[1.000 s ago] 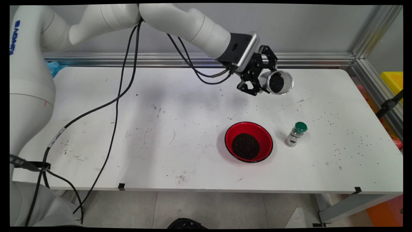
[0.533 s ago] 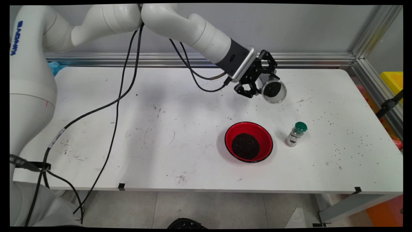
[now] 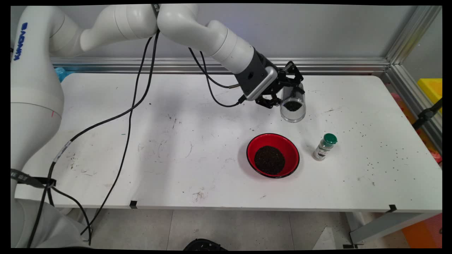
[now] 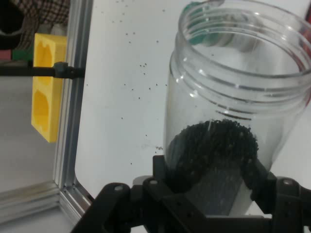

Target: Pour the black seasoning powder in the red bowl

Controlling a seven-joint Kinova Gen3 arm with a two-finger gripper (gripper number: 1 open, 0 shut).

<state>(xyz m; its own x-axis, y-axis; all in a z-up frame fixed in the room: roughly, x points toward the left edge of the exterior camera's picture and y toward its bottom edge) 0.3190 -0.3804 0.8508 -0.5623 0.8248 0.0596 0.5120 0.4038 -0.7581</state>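
Observation:
My gripper (image 3: 286,92) is shut on a clear plastic jar (image 3: 292,104) that holds dark granules at its bottom. The jar hangs in the air, tilted with its open mouth toward the front, above and behind the red bowl (image 3: 273,155). That bowl rests on the white table (image 3: 176,141) and holds a round heap of the same dark granules. In the hand view the jar (image 4: 233,116) fills the right side, its threaded mouth pointing away, and my gripper (image 4: 211,194) clamps its base between the black fingers (image 4: 167,170).
A small spice bottle (image 3: 324,147) with a green cap stands upright just right of the bowl. Dark grains are scattered over the table's right part. Aluminium rails (image 3: 219,65) run along the back and right edges. A yellow block (image 4: 46,92) sits beyond the rail.
The hand has moved down and a little left with the jar, and the jar has turned so its mouth tips downward toward the table's front.

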